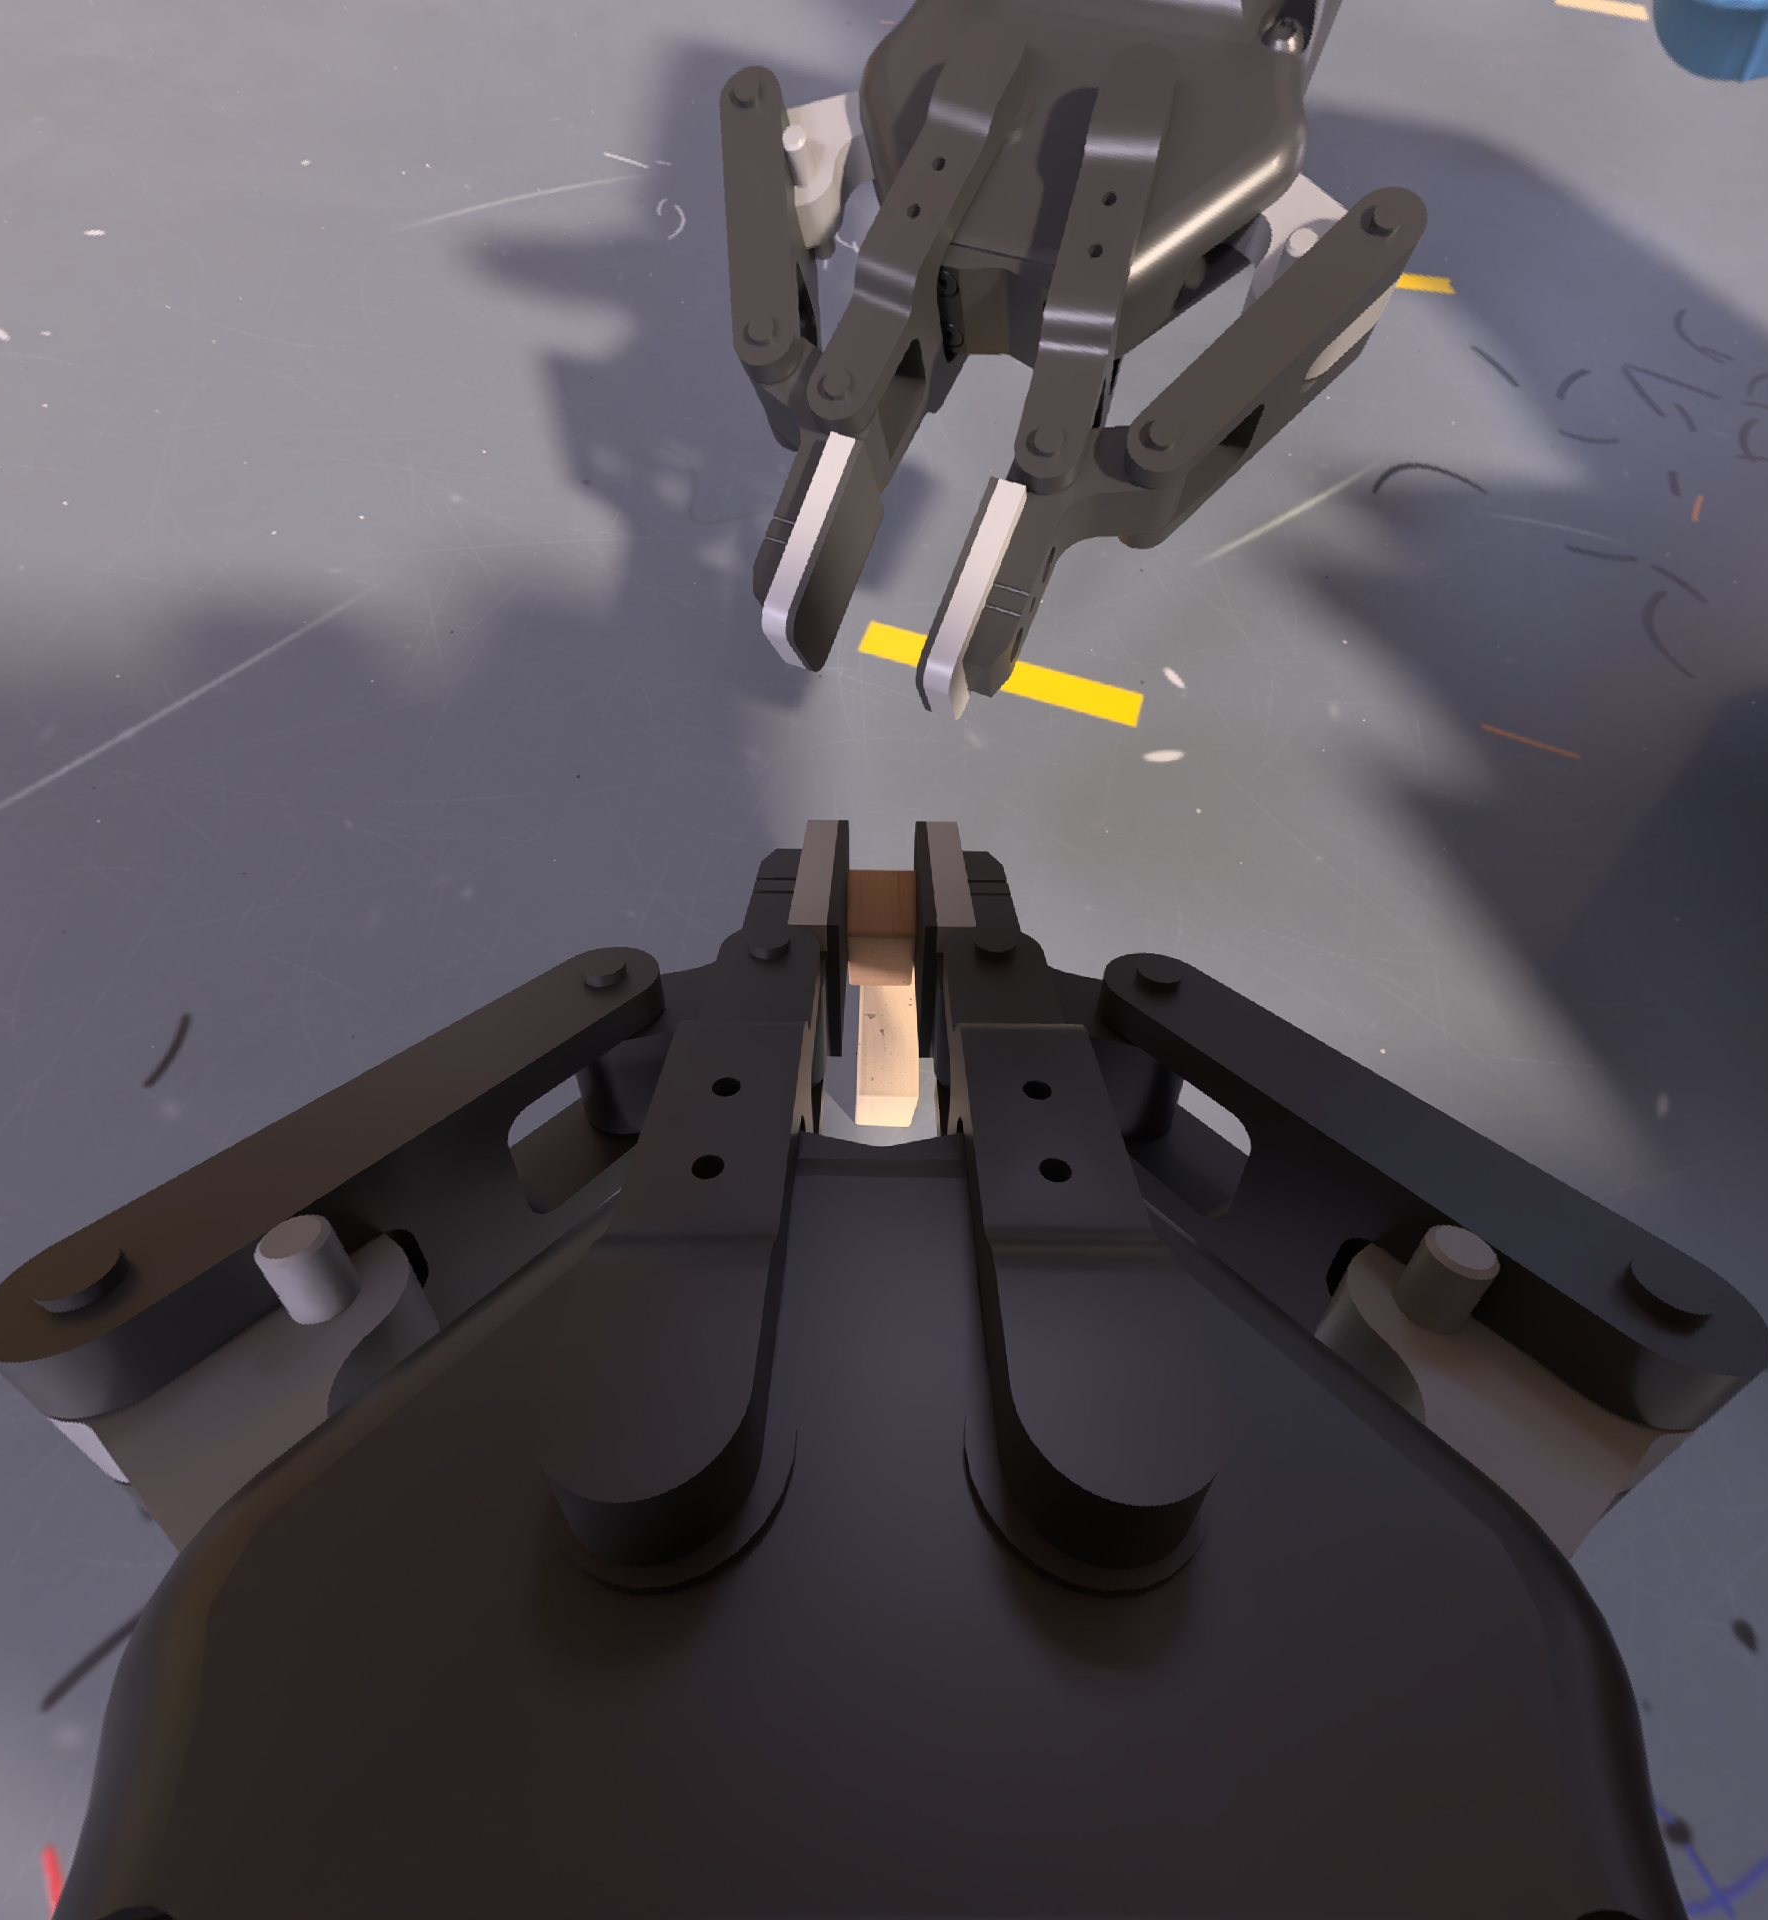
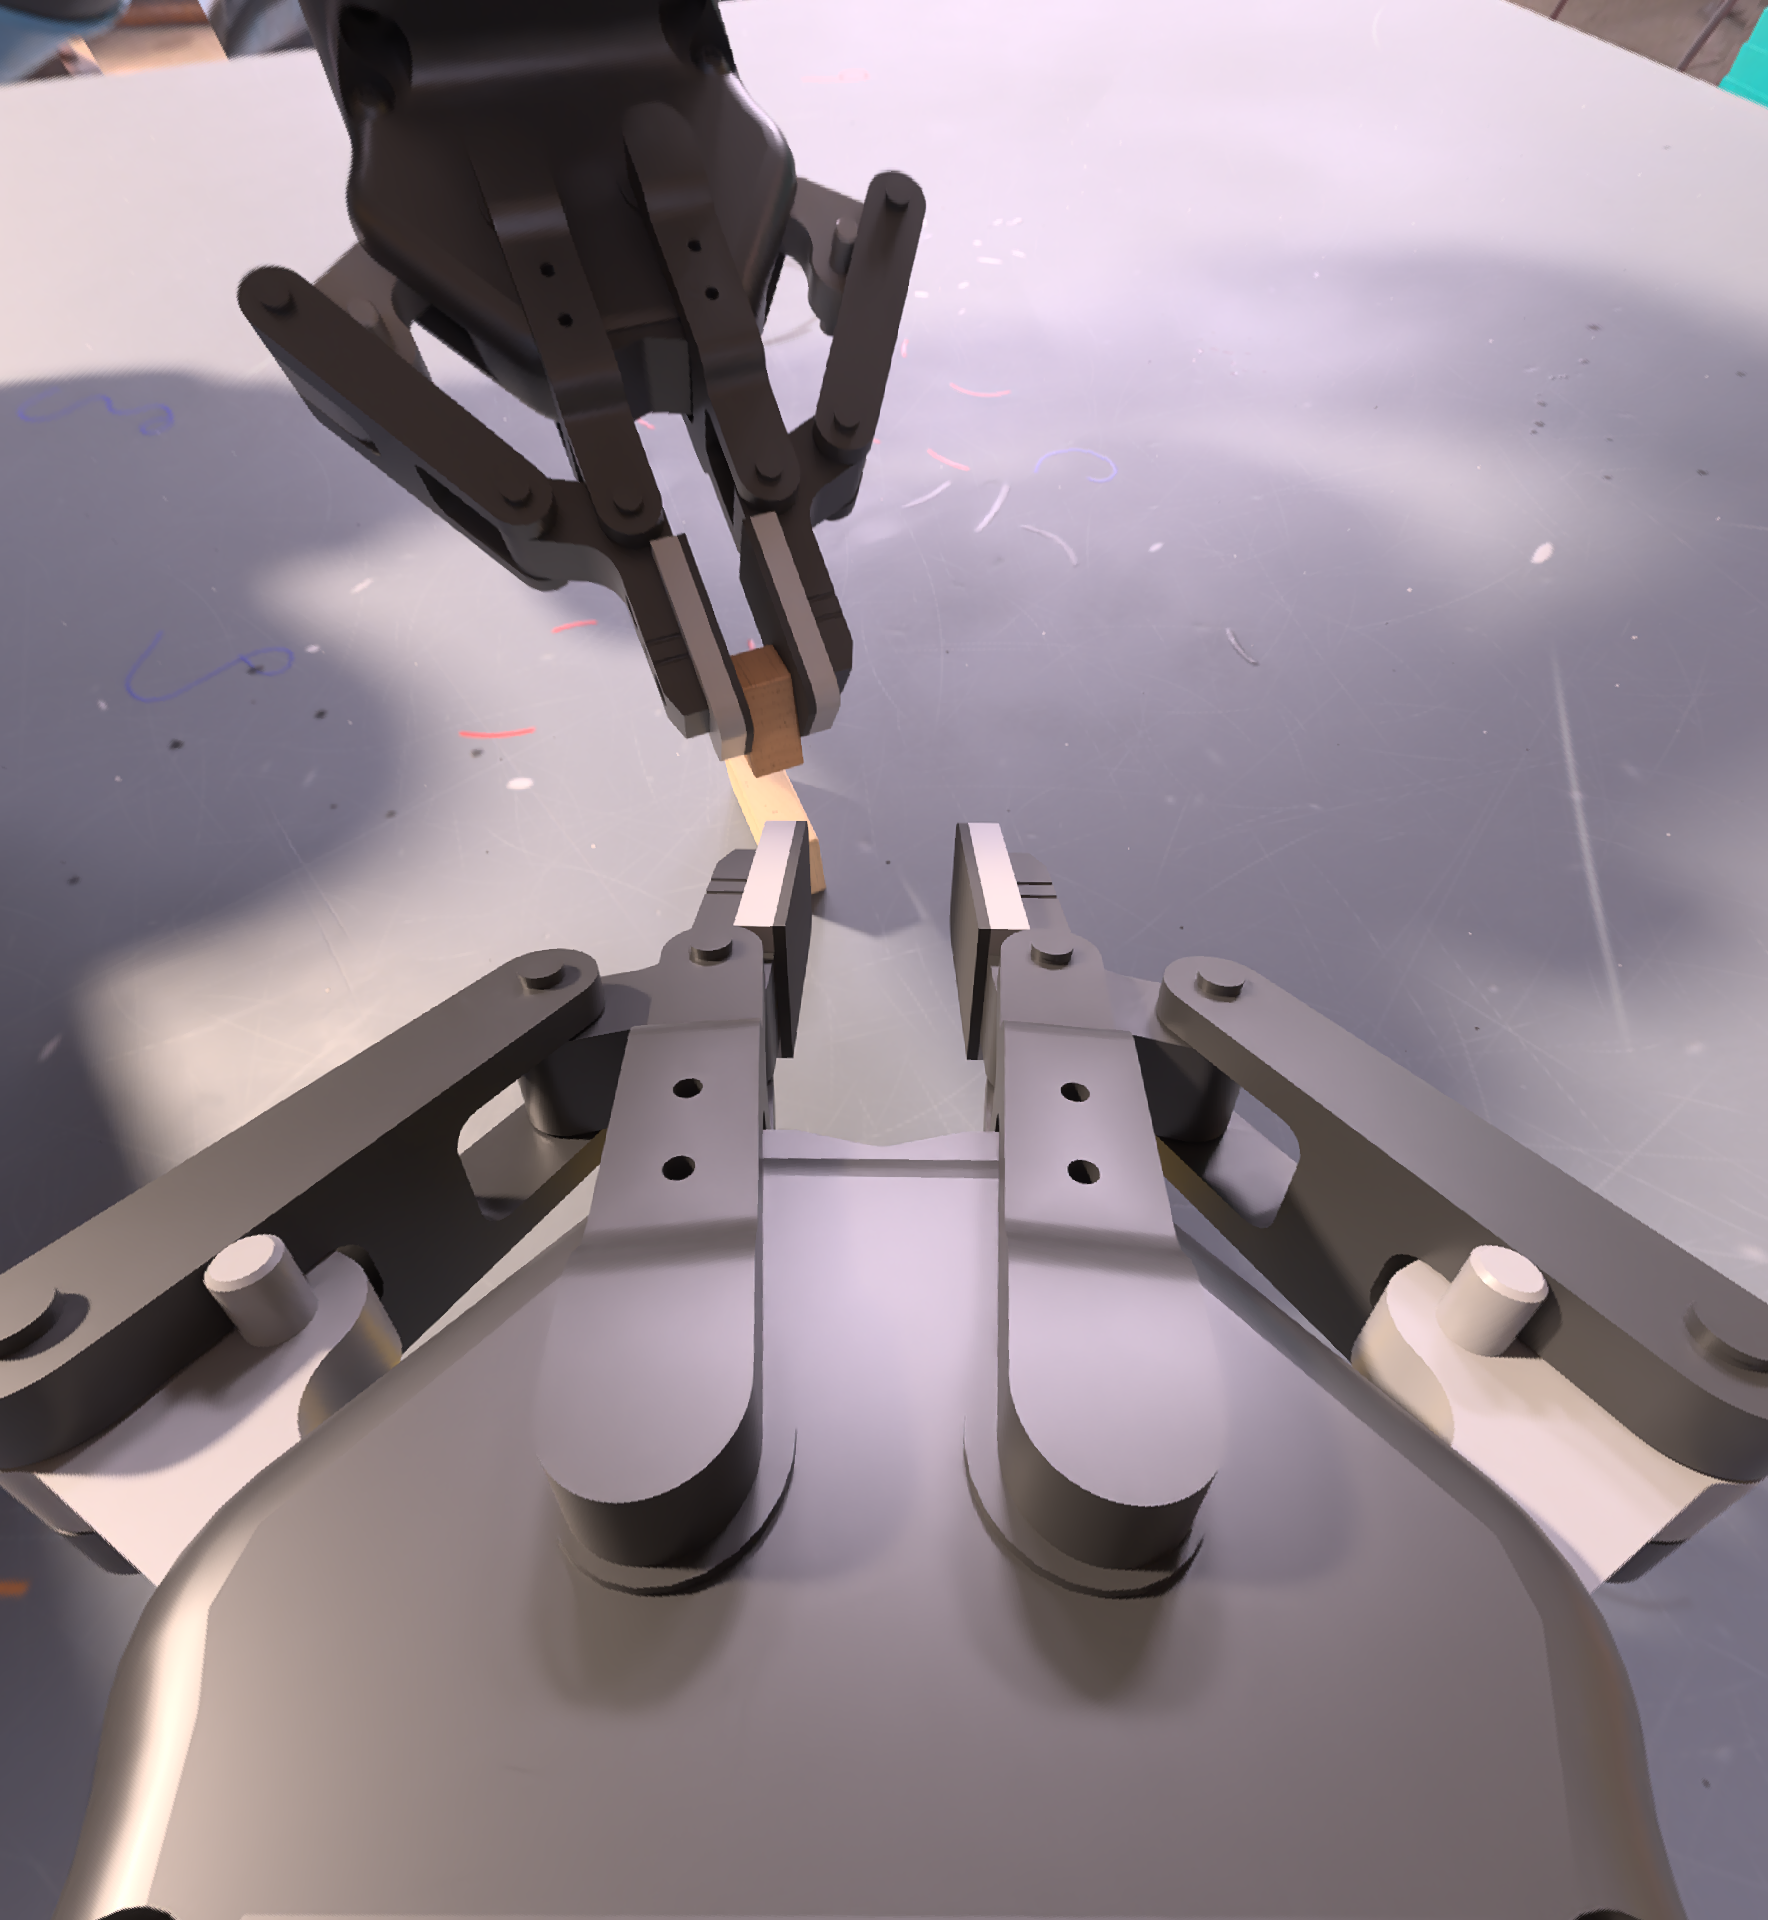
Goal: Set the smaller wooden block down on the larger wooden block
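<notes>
Left claw (image 2: 768, 717) pinching smaller wooden block (image 2: 766, 694) over larger wooden block (image 2: 778, 821), mid-worktop (image 2: 1379, 727); right claw (image 2: 882, 883) spread, empty. Probably light, rigid; flat sides best gripped.

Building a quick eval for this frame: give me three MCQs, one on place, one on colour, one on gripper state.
1. Where is the smaller wooden block?
A. Flat on the table, far from both grippers
B. Between the fingers of the left gripper, over the larger wooden block
C. Between the fingers of the right gripper

2. What colour is the tape strip on the table past the right gripper in the left wrist view?
A. Yellow
B. Green
C. White

3. What state is the right gripper in?
A. Shut on the larger block
B. Shut on nothing
C. Open and empty

Answers:
1 B: the right wrist view shows the left gripper's pads clamping the small darker block above the pale long one.
2 A: a bright yellow strip lies behind its fingertips.
3 C: its pads stand apart with bare table between.
</notes>
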